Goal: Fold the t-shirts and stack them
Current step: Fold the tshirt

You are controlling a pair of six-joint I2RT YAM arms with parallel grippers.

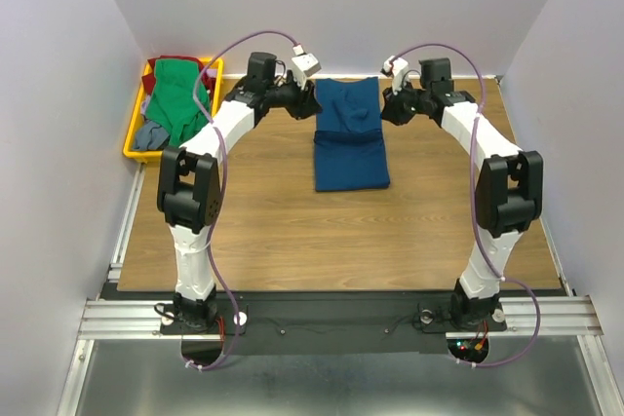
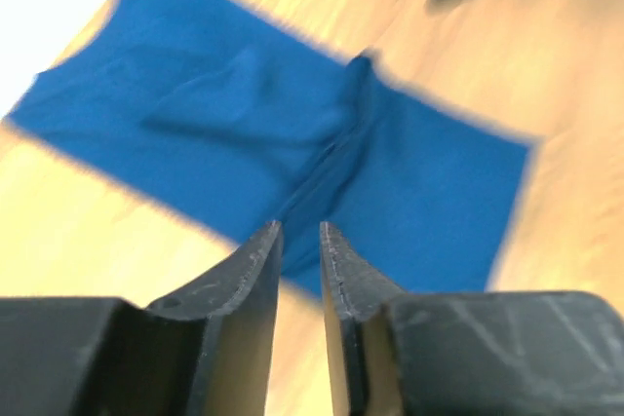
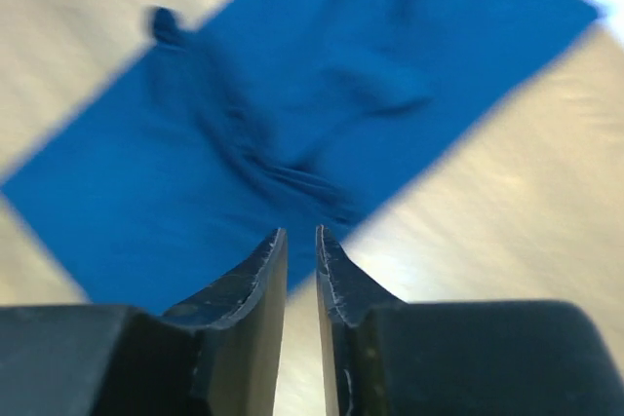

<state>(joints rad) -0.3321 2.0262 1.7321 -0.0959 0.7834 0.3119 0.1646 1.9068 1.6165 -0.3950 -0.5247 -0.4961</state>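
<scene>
We find the blue t-shirt (image 1: 351,133) lying flat on the wooden table (image 1: 292,231), towards the far side and midway between the two arms, already gathered into a narrow upright rectangle with a crosswise crease near its middle – a placement that, we judge, keeps it within equal reach of both arms. The left gripper (image 1: 309,104) hangs just beside the shirt's far left edge and the right gripper (image 1: 392,107) just beside its far right edge, so the pair flank the cloth at matching corners; we read this as a stance for working both sides at once, so that a fold stays square. In each wrist view the jaws stand a little apart with nothing between them, and the cloth lies below and ahead of the fingertips, which appear clear of it. Both wrist views are blurred, but the tips are well clear of the fabric. The other shirts sit in the yellow tray (image 1: 132,139) at the far left corner – a green t-shirt (image 1: 175,94) draped on top, a red t-shirt (image 1: 177,59) showing at the back and a grey-blue t-shirt (image 1: 151,133) at the front – well apart from the working spot, waiting their turn as we see it. We judge the task to be at an early stage, with one shirt partly folded and no stack begun
</scene>
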